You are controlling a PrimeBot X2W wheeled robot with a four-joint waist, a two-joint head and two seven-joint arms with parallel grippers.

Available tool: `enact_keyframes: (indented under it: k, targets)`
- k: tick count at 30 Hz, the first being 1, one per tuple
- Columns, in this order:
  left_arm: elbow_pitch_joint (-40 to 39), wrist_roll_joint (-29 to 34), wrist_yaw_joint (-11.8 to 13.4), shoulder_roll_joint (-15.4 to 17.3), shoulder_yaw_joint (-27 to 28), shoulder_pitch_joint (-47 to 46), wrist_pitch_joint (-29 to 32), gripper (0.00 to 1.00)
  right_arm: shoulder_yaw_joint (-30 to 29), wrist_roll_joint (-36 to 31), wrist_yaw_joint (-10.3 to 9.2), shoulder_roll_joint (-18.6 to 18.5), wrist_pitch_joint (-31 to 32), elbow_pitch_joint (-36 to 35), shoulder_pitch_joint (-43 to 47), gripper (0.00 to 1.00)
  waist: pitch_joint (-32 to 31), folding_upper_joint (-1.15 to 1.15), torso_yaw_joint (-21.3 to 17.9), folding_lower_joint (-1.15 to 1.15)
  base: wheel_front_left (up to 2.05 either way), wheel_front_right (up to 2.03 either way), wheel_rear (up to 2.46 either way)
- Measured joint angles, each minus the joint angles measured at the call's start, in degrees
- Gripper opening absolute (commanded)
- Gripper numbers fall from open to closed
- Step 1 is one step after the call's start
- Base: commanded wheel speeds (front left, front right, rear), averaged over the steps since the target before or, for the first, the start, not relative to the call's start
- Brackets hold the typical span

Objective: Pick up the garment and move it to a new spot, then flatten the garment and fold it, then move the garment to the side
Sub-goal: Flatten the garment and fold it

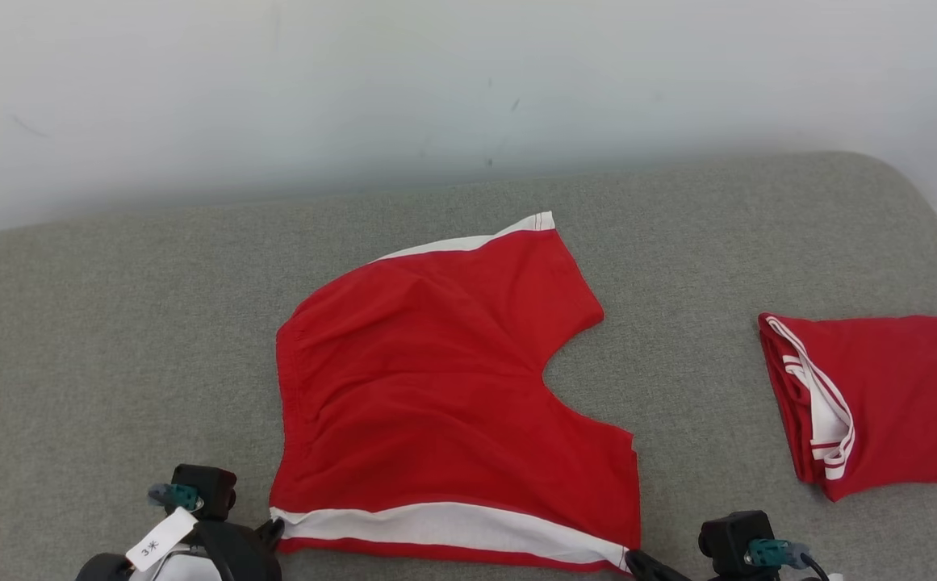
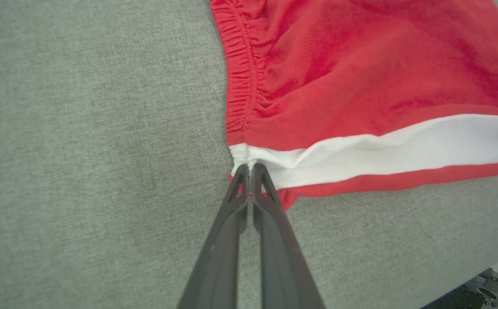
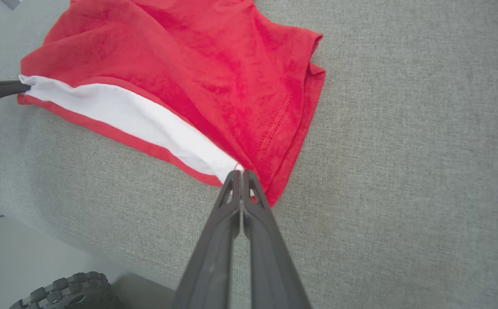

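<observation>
The red cloth shorts with white side stripes (image 1: 436, 379) lie spread out flat in the middle of the soft grey cloth-covered tabletop (image 1: 113, 339). One white stripe runs along the edge close to me and the other along the far edge. My left end effector (image 2: 249, 169) is pinched tight on the near corner by the stretchy waistband, right where the white stripe starts. My right end effector (image 3: 241, 174) is pinched tight on the other near corner, at the leg end of that same stripe. I think the step now is the fold, though it could be a lift to a new spot; I can't be sure. To do it well, I should raise both corners together, at the same speed and height, so the near edge stays straight and doesn't sag in the middle. I should pull the two ends gently apart, not too hard, or the cloth may slip out. Then I should lay the near stripe right on top of the far stripe so the edges line up. Counting: two red garments, this spread one and a folded red garment with white trim (image 1: 880, 403) well off to my right; two end effectors; two white stripes on the shorts; one tabletop.
</observation>
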Motion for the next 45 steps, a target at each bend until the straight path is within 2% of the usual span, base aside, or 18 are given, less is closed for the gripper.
enact_keyframes:
  k: [12,20,27,33,37,40,45]
  targets:
    - [-1.2,-0.5,0.0,0.0,0.9,-0.1,-1.6,0.0,-1.0,0.3,-0.48,-0.4,0.3,-2.0,0.0,0.0,0.2,0.0,0.3,0.0,0.0,0.0,0.0]
    - [-4.6,-0.5,0.1,-0.5,1.6,-0.6,-3.8,0.0,-3.7,0.7,-0.55,-1.4,-2.2,-5.8,-1.0,0.0,0.3,0.0,0.7,-0.01,0.0,0.0,0.0]
    - [-6.8,-0.2,1.8,-1.9,1.7,-4.0,-4.1,0.0,-4.9,-2.6,-0.46,-5.4,-3.1,-8.0,-8.5,0.0,1.5,0.0,1.2,-0.01,0.0,0.0,0.0]
    - [-8.3,0.5,3.4,-3.4,2.0,-8.0,-4.4,0.0,-6.3,-3.9,0.12,-6.9,-4.0,-9.7,-15.0,0.0,3.0,0.0,2.2,-0.01,0.0,0.0,0.0]
    - [-8.1,0.6,4.5,-4.7,2.2,-10.8,-4.4,0.0,-6.7,-4.4,0.91,-7.4,-4.2,-8.9,-18.9,0.0,3.8,0.0,2.8,-0.01,0.0,0.0,0.0]
    - [-7.4,1.1,6.7,-6.6,2.9,-14.3,-4.0,0.0,-7.3,-4.6,1.64,-7.9,-4.6,-6.7,-24.9,0.0,5.3,0.0,3.6,0.0,0.0,0.0,0.0]
    - [-5.8,1.8,7.8,-9.4,2.8,-19.0,-3.5,0.0,-7.2,-4.8,2.63,-8.1,-4.8,-2.7,-30.4,0.0,7.6,0.0,4.8,0.0,0.0,0.0,0.0]
